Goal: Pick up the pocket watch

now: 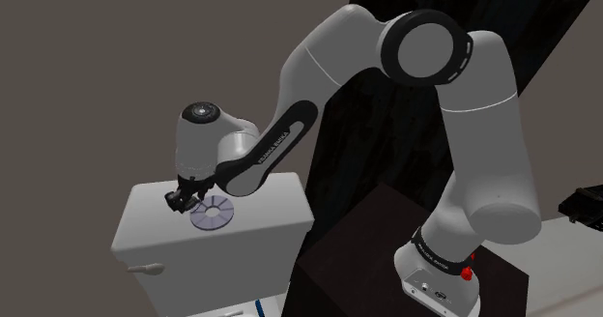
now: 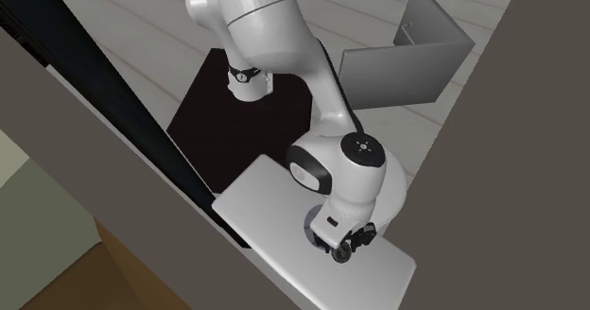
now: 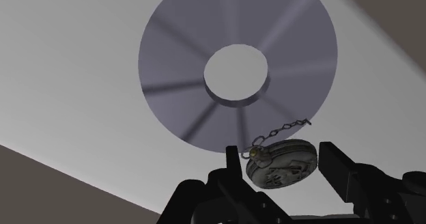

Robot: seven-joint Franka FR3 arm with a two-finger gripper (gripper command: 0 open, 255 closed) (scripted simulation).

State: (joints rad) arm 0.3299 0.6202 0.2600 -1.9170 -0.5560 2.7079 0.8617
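Two black fingers [image 3: 339,169] of the gripper [image 3: 283,162] press against opposite sides of the pocket watch [image 3: 285,165], grasping it by the rim. The watch sits tilted between them, and its thin chain [image 3: 287,127] trails out over the edge of a grey disc [image 3: 171,65] with a round hole in its middle. The disc lies flat on a white box top [image 3: 68,86]. In the shoulder view the gripper [image 1: 178,201] is low over this top [image 1: 275,201], just beside the disc [image 1: 215,215]. A small lever [image 1: 145,267] sticks out of the box's front.
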